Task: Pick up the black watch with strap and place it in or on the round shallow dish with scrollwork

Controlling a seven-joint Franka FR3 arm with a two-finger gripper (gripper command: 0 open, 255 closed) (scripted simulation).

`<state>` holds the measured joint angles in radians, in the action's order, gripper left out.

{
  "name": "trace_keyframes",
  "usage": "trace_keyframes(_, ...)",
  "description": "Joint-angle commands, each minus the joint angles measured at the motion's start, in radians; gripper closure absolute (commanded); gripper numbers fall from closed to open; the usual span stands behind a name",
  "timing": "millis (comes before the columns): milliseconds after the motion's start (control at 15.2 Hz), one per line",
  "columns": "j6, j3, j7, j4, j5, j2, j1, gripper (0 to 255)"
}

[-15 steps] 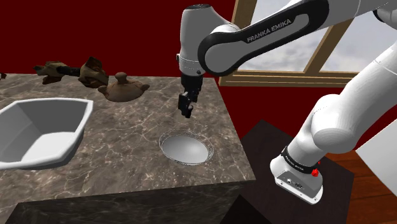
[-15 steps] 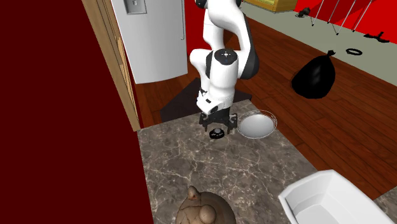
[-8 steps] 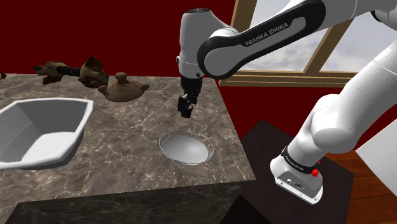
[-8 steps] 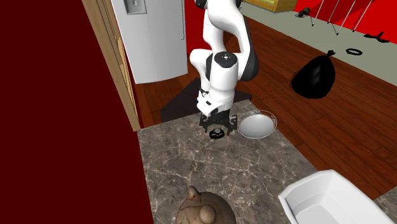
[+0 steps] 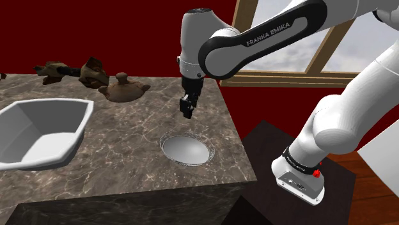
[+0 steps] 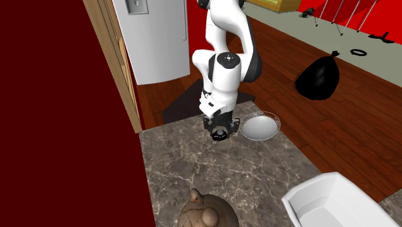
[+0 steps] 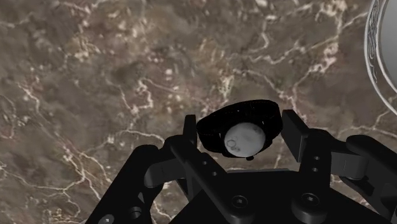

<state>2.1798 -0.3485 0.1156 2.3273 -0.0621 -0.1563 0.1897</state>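
The black watch [image 7: 236,122], with a round grey face and a black strap, sits between my gripper's [image 7: 240,131] two fingers, which clasp it on both sides. In the shoulder view the gripper [image 5: 187,113] hangs low over the brown marble counter [image 5: 128,147], just behind the round shallow dish [image 5: 185,149]. The grey dish with its scrollwork rim lies near the counter's front corner. In the second exterior view the watch [image 6: 219,134] is under the hand, a short way to the left of the dish [image 6: 259,128]. A part of the dish's rim [image 7: 382,57] shows in the wrist view.
A large white basin [image 5: 38,131] takes up the counter's left side in the shoulder view. Brown pottery pieces [image 5: 123,89] stand along the back wall. The counter's edge drops off just right of the dish. A black bag [image 6: 317,78] lies on the wooden floor.
The fingers have closed onto the watch; before they stood wide apart on either side of it. The hand has hardly shifted.
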Motion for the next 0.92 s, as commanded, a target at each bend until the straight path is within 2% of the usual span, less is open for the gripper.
trace_keyframes(0,0.000,0.000,0.000,0.000,0.000,0.000,0.000,255)
trace_keyframes(198,0.000,0.000,0.000,0.000,0.000,0.000,0.000,255)
trace_keyframes(858,-0.139,0.011,-0.013,-0.084,-0.014,-0.057,0.001,255)
